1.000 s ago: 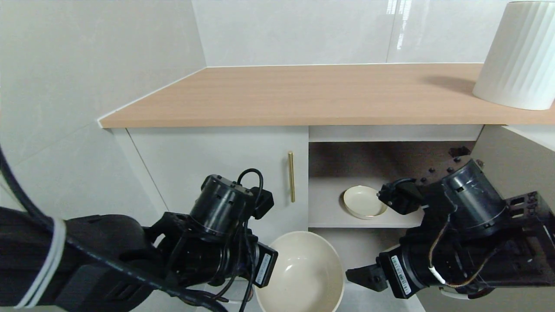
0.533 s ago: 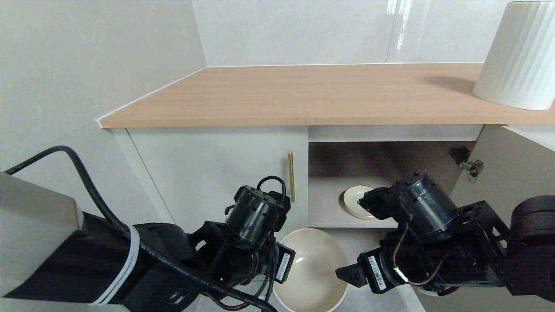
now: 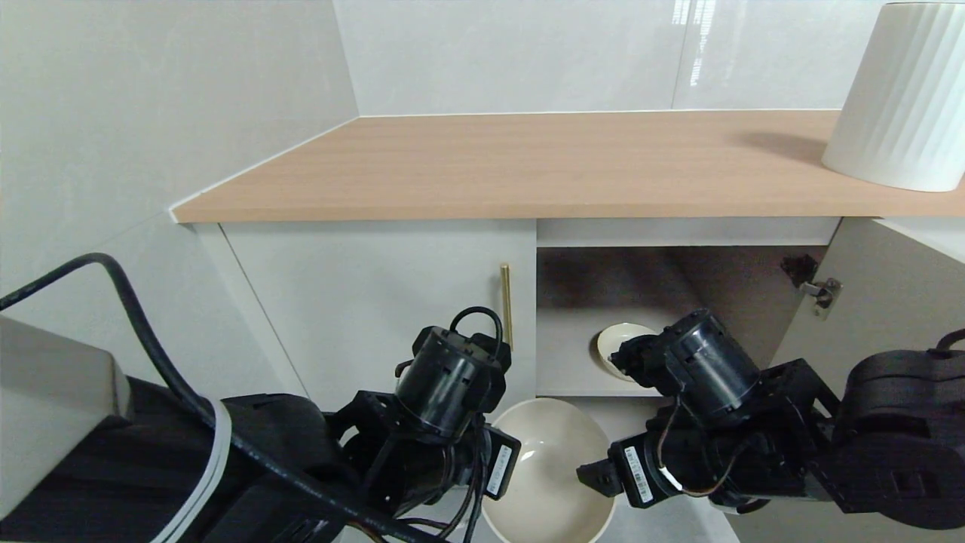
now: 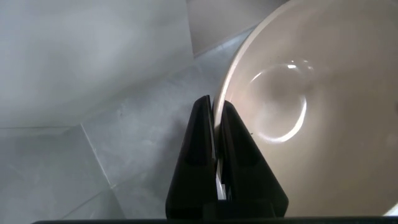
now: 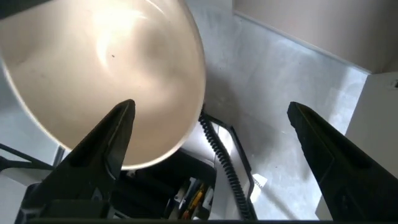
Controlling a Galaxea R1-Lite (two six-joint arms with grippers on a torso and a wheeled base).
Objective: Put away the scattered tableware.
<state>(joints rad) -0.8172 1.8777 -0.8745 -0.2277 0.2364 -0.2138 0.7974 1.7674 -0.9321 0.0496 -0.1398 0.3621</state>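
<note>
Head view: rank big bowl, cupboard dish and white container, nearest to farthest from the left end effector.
1. Big bowl: held at its rim.
2. Cupboard dish: shelf, to the right.
3. White container: countertop, far right.

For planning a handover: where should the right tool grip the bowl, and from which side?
Probably by its right rim, coming from the robot's right, one finger inside, one outside. The bowl faces up, too wide to span; the left tool pinches the left rim, and the open right tool is near the free side.
</note>
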